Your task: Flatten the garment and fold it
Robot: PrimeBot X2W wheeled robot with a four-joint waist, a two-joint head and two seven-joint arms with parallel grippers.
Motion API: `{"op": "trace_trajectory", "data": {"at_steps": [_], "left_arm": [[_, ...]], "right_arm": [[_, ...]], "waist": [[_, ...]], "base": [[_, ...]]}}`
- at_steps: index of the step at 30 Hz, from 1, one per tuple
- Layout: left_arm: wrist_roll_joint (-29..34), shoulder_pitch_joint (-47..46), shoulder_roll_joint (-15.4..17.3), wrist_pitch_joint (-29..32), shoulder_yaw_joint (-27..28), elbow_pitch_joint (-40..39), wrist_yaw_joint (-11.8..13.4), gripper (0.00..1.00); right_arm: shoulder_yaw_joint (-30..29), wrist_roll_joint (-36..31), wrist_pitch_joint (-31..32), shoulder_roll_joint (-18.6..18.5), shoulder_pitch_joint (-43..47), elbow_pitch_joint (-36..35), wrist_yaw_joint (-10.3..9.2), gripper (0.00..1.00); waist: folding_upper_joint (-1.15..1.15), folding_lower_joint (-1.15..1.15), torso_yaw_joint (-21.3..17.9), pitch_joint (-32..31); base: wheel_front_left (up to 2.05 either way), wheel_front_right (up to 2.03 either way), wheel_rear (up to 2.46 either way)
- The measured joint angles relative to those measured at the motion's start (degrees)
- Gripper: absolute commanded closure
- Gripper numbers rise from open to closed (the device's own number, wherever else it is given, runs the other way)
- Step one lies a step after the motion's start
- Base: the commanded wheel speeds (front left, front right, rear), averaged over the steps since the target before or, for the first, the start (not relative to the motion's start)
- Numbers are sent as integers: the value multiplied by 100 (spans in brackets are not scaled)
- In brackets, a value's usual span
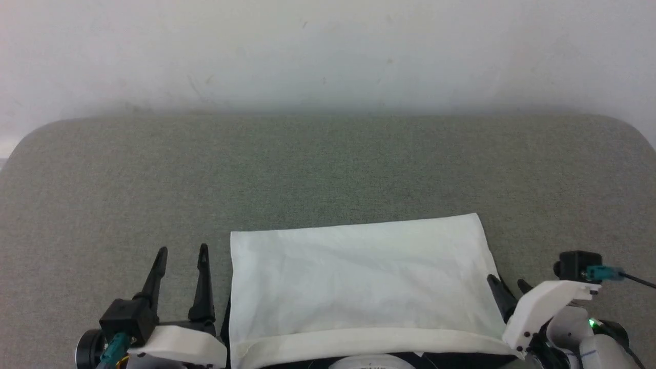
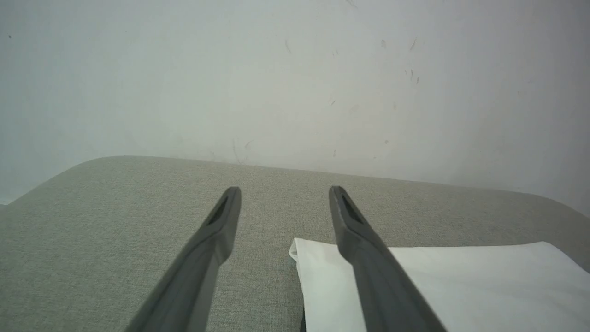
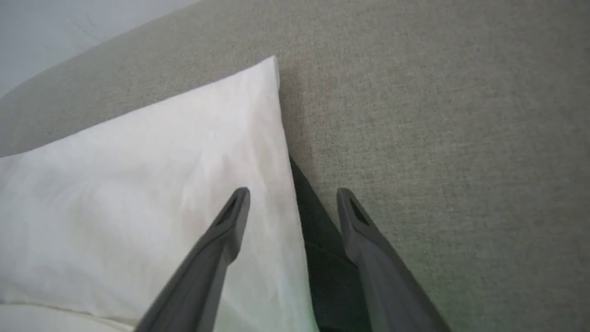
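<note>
The garment lies folded into a flat white rectangle near the front edge of the grey-green padded table. A strip of its black fabric peeks out along its right side. My left gripper is open just left of the garment's left edge, holding nothing; its wrist view has the garment's far left corner beside the right finger. My right gripper is open at the garment's right edge. One of its fingers hovers over the white cloth, the other over the bare table, with nothing held.
A pale wall rises behind the table's far edge. The table's rounded far corners show at the left and right. Bare padded surface stretches beyond and to both sides of the garment.
</note>
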Motion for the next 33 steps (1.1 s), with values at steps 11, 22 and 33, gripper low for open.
{"op": "trace_trajectory", "data": {"at_steps": [11, 22, 33], "left_arm": [[155, -203, -209, 0, 252, 51, -107, 0], [254, -242, -259, 0, 354, 187, -265, 0], [312, -196, -355, 0, 433, 232, -309, 0]], "right_arm": [[77, -355, 805, -16, -1112, 1667, 0, 0], [568, 538, 1424, -170, -1581, 2310, -10, 100], [-532, -553, 791, 70, -1029, 1445, 9, 100]], "waist": [[1, 0, 60, 92], [1, 0, 89, 92], [0, 0, -7, 13]], "base": [[0, 0, 0], [0, 0, 0], [0, 0, 0]]}}
